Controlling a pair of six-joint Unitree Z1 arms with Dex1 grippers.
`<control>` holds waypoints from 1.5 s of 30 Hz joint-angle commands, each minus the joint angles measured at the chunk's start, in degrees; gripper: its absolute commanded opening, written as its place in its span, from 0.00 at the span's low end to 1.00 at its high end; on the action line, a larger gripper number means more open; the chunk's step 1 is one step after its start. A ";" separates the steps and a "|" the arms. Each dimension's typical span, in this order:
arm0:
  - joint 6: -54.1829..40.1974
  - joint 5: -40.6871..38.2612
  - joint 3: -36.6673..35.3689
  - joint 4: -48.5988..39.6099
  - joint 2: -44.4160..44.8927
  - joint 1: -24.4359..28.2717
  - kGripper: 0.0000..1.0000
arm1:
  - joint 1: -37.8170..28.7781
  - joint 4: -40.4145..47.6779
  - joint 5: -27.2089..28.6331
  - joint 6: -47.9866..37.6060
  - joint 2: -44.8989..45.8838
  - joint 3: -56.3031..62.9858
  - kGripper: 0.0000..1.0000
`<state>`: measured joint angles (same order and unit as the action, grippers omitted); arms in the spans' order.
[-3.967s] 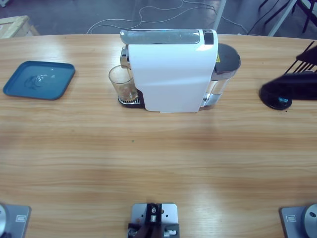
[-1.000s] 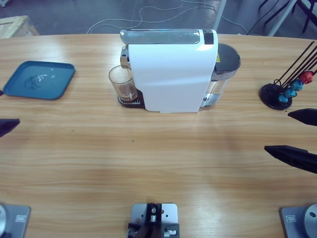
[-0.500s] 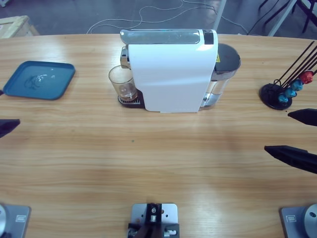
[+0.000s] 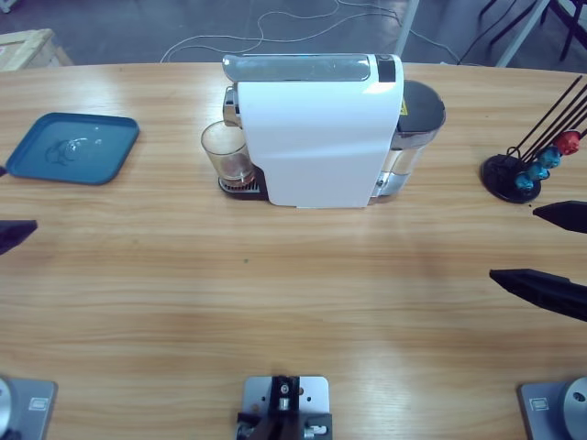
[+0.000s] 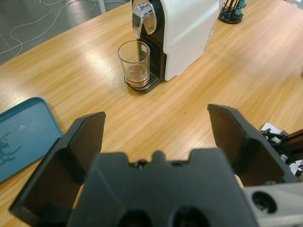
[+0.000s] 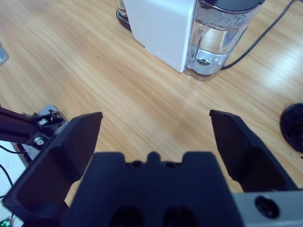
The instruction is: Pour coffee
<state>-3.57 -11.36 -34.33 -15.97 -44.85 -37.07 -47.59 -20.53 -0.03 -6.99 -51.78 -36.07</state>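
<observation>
Left gripper (image 5: 156,137) jaws spread wide, nothing between them, hovering over bare table (image 4: 293,302). Blue tray (image 4: 71,147) just off to its side. Ahead of it a glass (image 4: 226,154) sits on the drip grate of the white coffee machine (image 4: 316,128), coffee (image 5: 137,73) shallow in its bottom. Right gripper (image 6: 156,135) jaws also wide apart, empty, machine's water tank (image 6: 215,35) ahead; capsule stand (image 4: 518,174) near it.

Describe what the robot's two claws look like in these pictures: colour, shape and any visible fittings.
Both the left claw and the right claw are matte black: two broad, flat, wedge-shaped jaws on a blocky black body with two round recesses. A silver-grey bracket with a dark round hole sits beside each body.
</observation>
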 commanded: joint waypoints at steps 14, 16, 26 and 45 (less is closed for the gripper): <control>0.23 -1.08 -2.62 0.29 -6.63 0.35 0.91 | -0.49 0.33 -1.27 0.27 -0.17 2.32 1.00; -0.02 -1.21 -3.04 2.47 -8.57 0.36 0.91 | -0.49 0.49 -1.99 0.17 -0.48 2.32 1.00; -1.11 -1.59 -2.12 14.88 -23.31 0.35 0.89 | -0.49 0.49 -3.57 0.01 -0.10 2.39 1.00; -5.57 -7.87 -0.81 38.93 -53.78 0.38 0.98 | -0.51 0.89 -4.45 -0.40 -0.90 2.58 1.00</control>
<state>-8.67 -18.95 -37.01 14.69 -90.34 -37.06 -47.59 -20.52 -3.15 -6.99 -51.79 -35.70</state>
